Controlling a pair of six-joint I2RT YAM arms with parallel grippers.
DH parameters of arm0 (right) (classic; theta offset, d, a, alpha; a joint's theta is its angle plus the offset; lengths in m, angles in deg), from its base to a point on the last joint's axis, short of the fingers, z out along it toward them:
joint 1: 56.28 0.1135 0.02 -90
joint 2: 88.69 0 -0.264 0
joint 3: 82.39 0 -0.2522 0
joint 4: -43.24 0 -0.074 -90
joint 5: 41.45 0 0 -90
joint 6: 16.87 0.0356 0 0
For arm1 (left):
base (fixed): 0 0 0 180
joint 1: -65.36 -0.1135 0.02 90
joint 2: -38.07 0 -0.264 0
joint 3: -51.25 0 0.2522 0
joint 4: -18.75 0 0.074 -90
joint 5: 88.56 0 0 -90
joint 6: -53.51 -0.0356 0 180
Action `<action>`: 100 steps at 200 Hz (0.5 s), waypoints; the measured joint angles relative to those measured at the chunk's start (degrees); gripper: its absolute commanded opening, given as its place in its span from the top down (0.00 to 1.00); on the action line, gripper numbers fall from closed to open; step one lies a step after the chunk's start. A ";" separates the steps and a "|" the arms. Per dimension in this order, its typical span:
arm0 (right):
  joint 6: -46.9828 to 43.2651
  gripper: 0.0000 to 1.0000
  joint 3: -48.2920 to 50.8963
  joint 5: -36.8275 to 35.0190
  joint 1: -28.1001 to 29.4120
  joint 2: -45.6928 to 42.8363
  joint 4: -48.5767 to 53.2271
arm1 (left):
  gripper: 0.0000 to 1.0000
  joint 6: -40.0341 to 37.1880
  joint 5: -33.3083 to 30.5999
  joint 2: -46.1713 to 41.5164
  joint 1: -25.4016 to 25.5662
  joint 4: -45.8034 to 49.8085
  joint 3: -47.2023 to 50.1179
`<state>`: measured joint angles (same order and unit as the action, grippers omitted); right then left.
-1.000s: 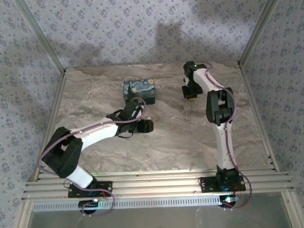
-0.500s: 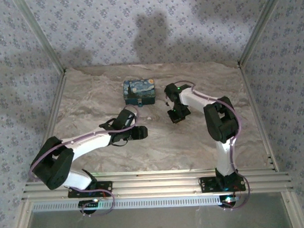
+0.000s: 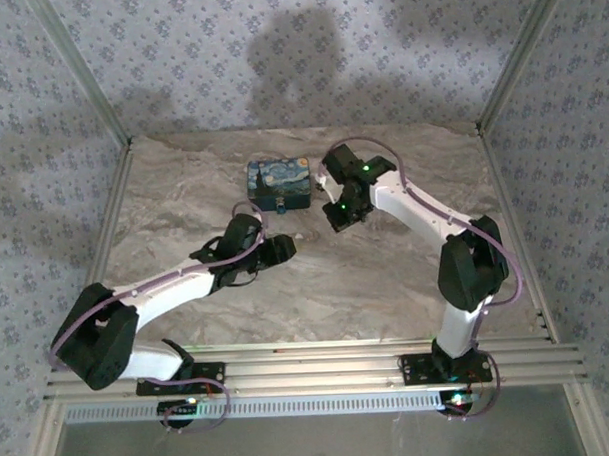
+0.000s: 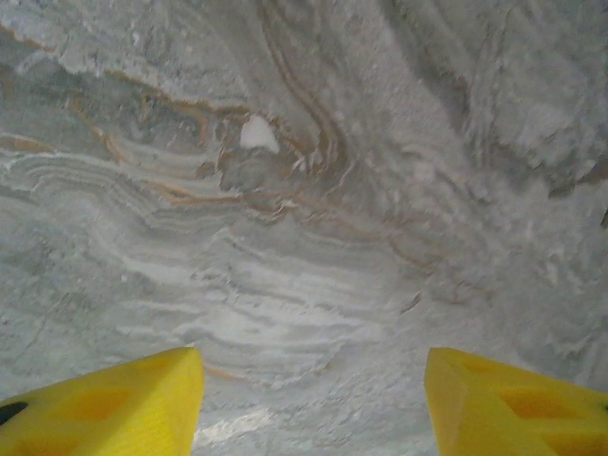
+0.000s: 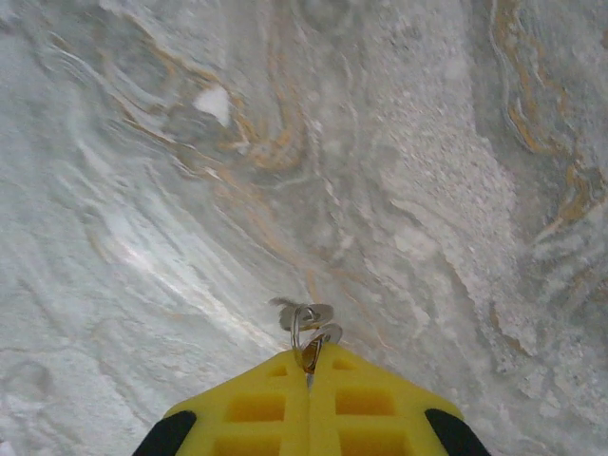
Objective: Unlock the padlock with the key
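The blue box with its yellow swirl print lies flat toward the back of the table. My right gripper hangs just right of it, a small gap between them. In the right wrist view its yellow fingers are pressed together on the key, whose metal ring and head stick out past the tips above the marbled cloth. My left gripper sits in front of the box, low over the cloth. Its two yellow fingers stand wide apart with bare cloth between them.
A marbled grey-and-tan cloth covers the table. Aluminium frame posts and patterned walls close in the sides and back, and a slotted rail runs along the near edge by the arm bases.
The right arm swung from the back right in toward the box, rising beside it. The left gripper hardly moved.
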<state>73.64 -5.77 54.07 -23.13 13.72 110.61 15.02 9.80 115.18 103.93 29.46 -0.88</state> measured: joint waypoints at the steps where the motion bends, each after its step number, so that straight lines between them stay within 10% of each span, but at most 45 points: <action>1: 0.00 1.00 -0.04 0.09 0.00 0.00 -0.02 | 0.39 0.26 0.02 0.00 -0.02 -0.28 0.09; 100: 1.27 1.00 0.26 9.38 0.00 -0.85 -1.79 | 0.54 22.88 4.04 5.35 -1.05 -15.06 1.16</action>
<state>74.91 -5.51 63.45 -23.13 12.87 108.81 37.90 13.84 120.53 102.88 14.40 0.28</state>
